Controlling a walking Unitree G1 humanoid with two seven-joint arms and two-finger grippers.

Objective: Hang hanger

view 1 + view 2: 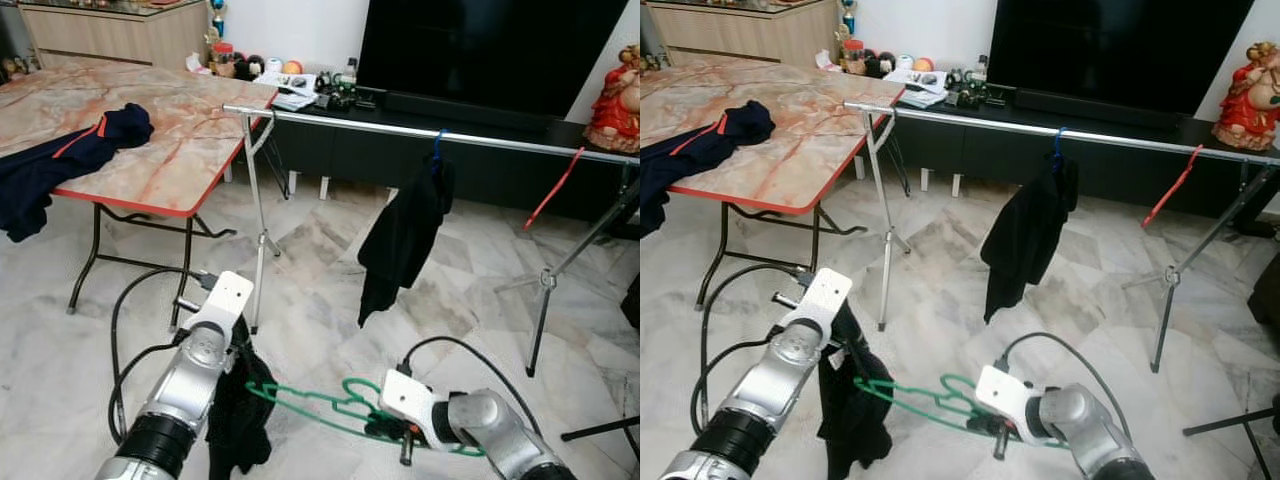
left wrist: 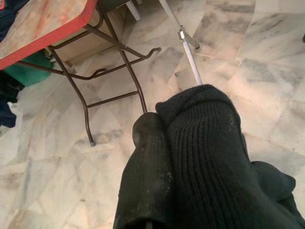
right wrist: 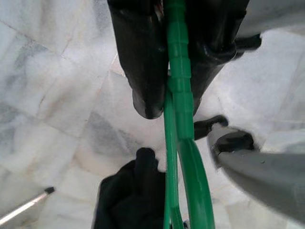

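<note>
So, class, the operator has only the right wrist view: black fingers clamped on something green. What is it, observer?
Observer: A green hanger, held by the right gripper above the floor.
Operator: What is the dark lump beyond it?
Observer: A black garment hanging from the left gripper, behind the hanger's far end.
Operator: Where could it hang?
Observer: A silver rail ahead already carries a black garment on a blue hanger and an empty red hanger.
</note>
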